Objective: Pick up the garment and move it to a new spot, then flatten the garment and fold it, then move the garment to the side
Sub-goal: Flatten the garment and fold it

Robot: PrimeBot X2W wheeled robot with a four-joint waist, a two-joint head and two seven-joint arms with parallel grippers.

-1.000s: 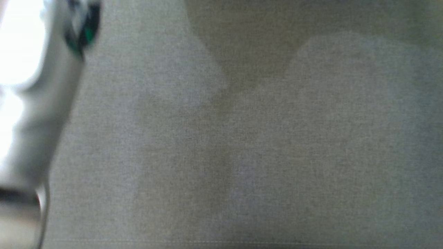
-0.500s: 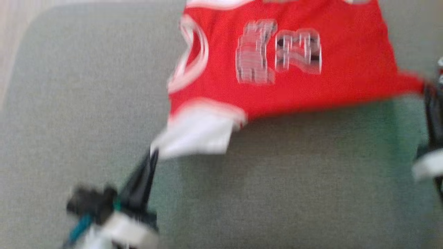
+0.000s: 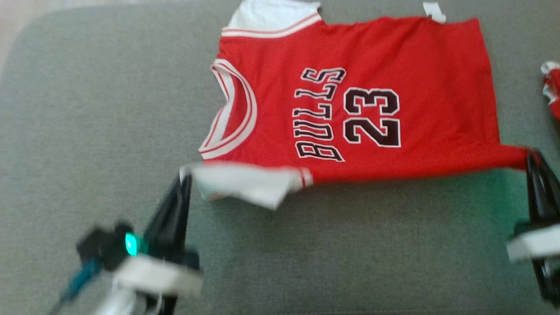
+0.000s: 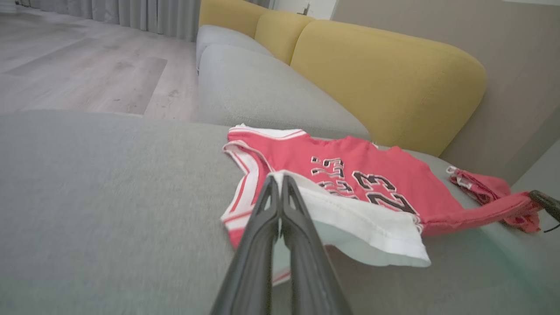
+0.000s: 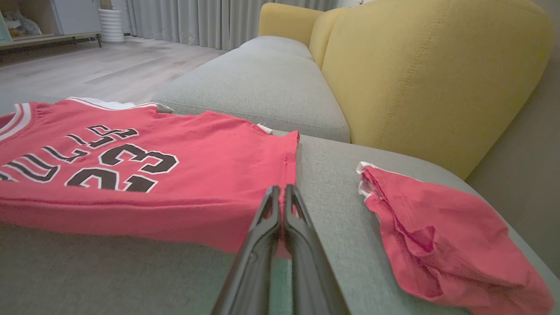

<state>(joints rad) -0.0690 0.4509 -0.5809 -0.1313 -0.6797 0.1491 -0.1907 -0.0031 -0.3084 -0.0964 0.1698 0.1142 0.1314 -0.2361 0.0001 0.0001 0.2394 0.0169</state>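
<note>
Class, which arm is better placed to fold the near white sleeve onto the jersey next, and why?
Left: the left jaws pinch that sleeve; the right jaws hold the jersey's hem corner, far from it.

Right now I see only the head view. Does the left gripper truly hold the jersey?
Observer: Yes. In the left wrist view the left gripper is shut on the white sleeve of the jersey.
Operator: And the right one?
Observer: The right wrist view shows the right gripper shut on the hem.
Operator: What is the red thing at my right edge?
Observer: A second garment, bunched, lying apart from the jersey.
</note>
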